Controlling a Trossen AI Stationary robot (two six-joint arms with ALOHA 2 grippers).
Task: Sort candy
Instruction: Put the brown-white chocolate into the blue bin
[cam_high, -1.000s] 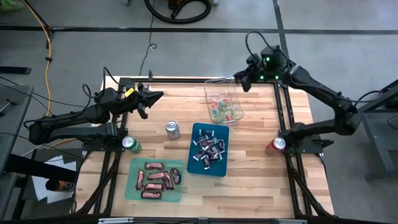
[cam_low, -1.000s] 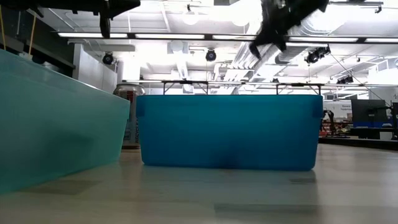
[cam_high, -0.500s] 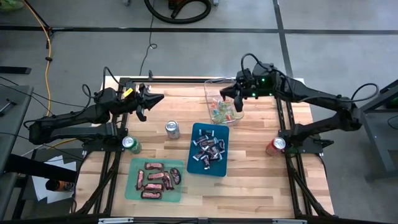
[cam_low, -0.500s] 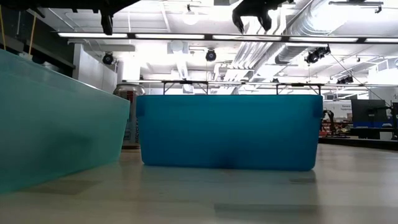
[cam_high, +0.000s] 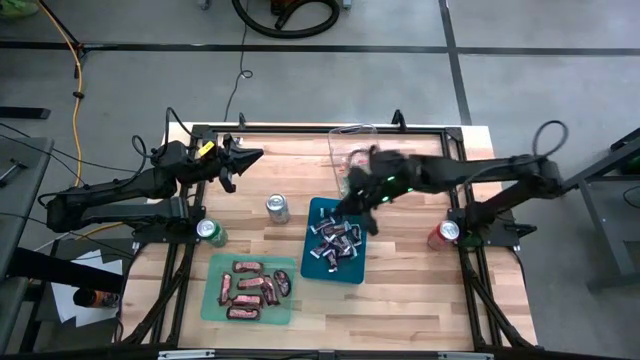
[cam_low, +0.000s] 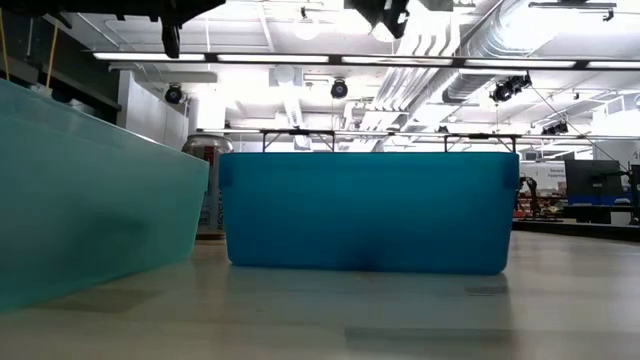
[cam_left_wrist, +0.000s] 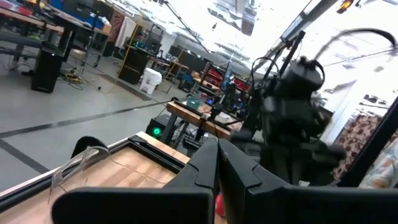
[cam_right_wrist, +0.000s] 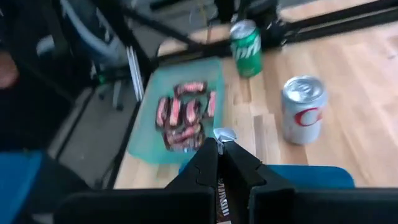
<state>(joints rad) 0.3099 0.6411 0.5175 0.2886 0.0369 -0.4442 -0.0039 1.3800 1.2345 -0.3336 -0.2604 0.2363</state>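
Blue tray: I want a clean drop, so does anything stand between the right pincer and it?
Nothing visible does. The right pincer, shut, hangs over the far end of the blue tray, with only air below.

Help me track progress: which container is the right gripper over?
The blue tray of dark, silver-wrapped candy; the right gripper hangs over its far edge, not the teal tray or clear bin.

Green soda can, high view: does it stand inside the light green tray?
No, the green soda can stands on the bare tabletop beside the light green tray.
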